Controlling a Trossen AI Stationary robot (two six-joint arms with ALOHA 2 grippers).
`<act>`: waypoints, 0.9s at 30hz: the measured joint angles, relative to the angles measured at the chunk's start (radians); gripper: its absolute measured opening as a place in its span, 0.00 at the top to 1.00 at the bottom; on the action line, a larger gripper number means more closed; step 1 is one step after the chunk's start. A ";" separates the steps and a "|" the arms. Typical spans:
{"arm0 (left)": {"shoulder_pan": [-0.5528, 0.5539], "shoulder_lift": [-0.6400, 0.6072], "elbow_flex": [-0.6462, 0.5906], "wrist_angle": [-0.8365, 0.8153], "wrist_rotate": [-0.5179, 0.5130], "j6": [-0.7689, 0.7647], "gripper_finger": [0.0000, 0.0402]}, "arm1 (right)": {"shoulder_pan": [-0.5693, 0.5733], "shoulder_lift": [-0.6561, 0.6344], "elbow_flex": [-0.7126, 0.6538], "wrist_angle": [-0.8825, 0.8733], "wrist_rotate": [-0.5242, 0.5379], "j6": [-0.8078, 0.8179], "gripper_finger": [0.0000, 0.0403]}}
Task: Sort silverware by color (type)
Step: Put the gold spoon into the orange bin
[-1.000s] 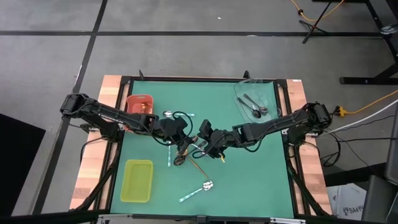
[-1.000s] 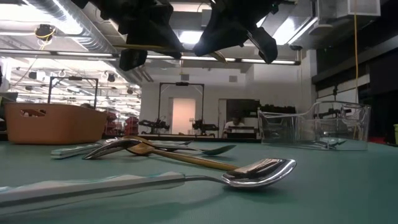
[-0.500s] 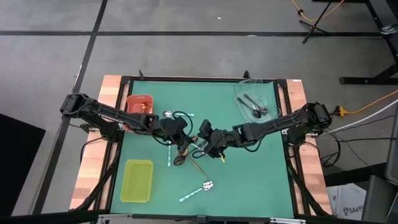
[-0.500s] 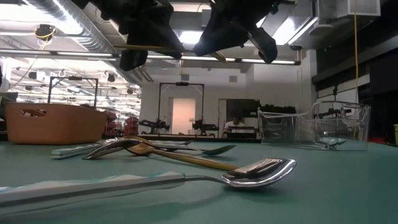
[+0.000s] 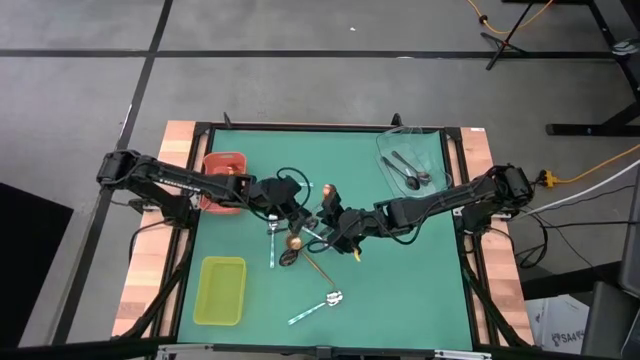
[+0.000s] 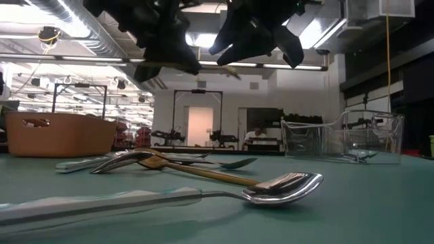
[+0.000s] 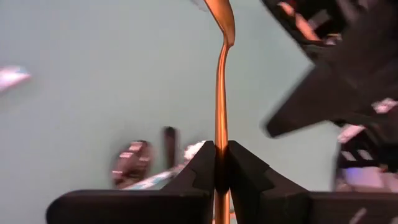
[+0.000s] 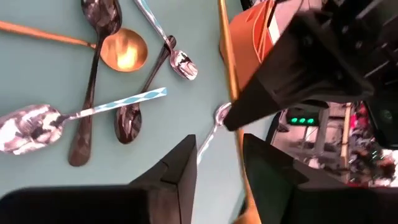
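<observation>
My left gripper point(image 5: 297, 205) is shut on a thin copper spoon point(image 7: 221, 74) and holds it in the air over the table's middle. My right gripper point(image 5: 332, 218) hovers open right next to it, and the copper handle point(image 8: 226, 56) runs toward the gap between its fingers point(image 8: 186, 168); no touch shows. Below them a loose cluster lies flat on the mat: a gold-bowled spoon point(image 8: 124, 53), dark spoons point(image 8: 90, 93) and pale mint-handled ones point(image 8: 118, 102). Another mint-handled spoon point(image 5: 320, 305) lies nearer the near edge. My left gripper pinches the copper spoon's handle point(image 7: 221, 134) between its two fingers. The handle runs along the fingers and sticks out ahead, bowl end point(image 7: 219, 12) leading toward the right gripper. The spoon is lifted clear and lies about level point(image 6: 203, 66).
A red tray point(image 5: 222, 168) sits at the far left, behind the left arm. A yellow-green tray point(image 5: 221, 290) sits at the near left. A clear tray point(image 5: 432, 150) at the far right holds dark spoons point(image 5: 405, 170). Bare mat lies at the near right.
My left gripper has moved slightly toward the table's far side. The copper spoon now shows level under it in the low view. The right gripper and the spoons on the mat have stayed where they were.
</observation>
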 joint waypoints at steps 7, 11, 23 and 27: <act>0.105 -0.068 0.000 -0.199 -0.056 0.058 0.95 | 0.000 0.000 0.000 -0.032 0.000 0.066 0.69; 0.154 -0.142 0.000 -0.365 -0.114 0.059 0.95 | -0.001 0.000 0.000 -0.076 0.000 0.068 0.69; 0.189 -0.379 0.000 -0.751 -0.240 -0.003 0.95 | -0.001 0.000 0.000 -0.113 0.000 0.166 0.69; 0.189 -0.432 0.000 -0.865 -0.241 -0.015 0.95 | -0.001 0.000 0.000 -0.125 0.000 0.166 0.69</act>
